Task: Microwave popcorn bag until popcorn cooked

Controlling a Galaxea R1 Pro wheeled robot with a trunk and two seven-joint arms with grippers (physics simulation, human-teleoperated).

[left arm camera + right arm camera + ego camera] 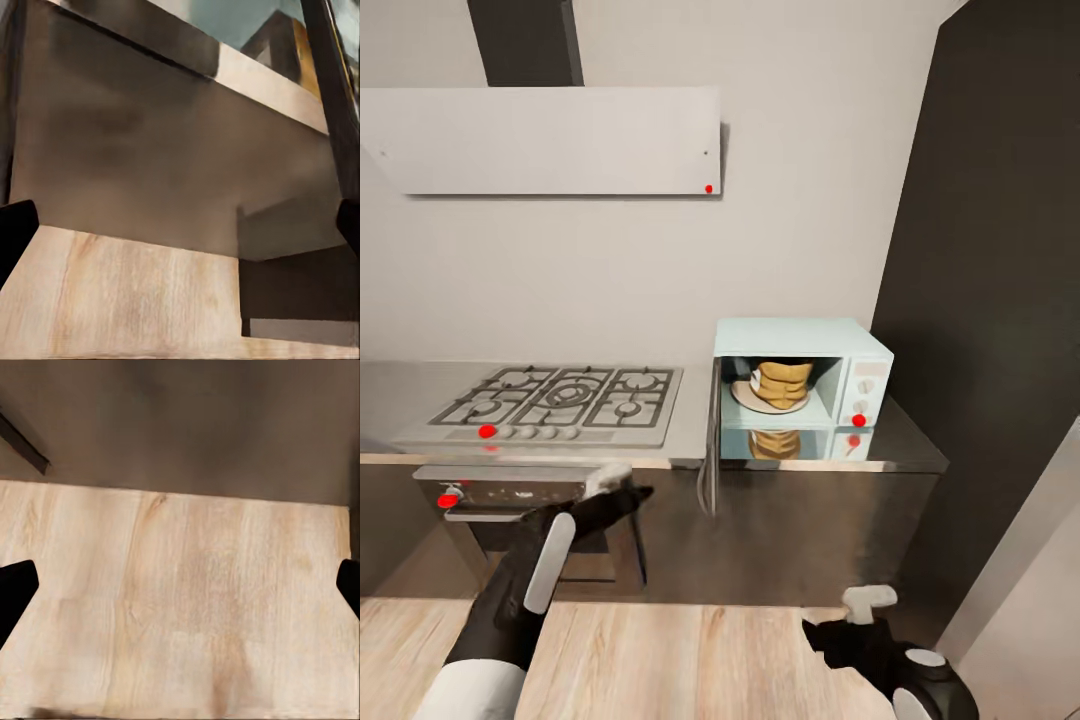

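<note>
While the gas hob sat at the left of the countertop, the left gripper hung before the black oven, jaws spread and empty. Further right, the mint microwave stood with its door swung open, the popcorn bag inside on a plate. Low at the right, the right gripper hovered over the wood floor, jaws released.

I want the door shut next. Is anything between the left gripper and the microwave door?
Nothing visible. The microwave door hangs open, edge-on, over the countertop edge; the left gripper sits below and left of it.
</note>
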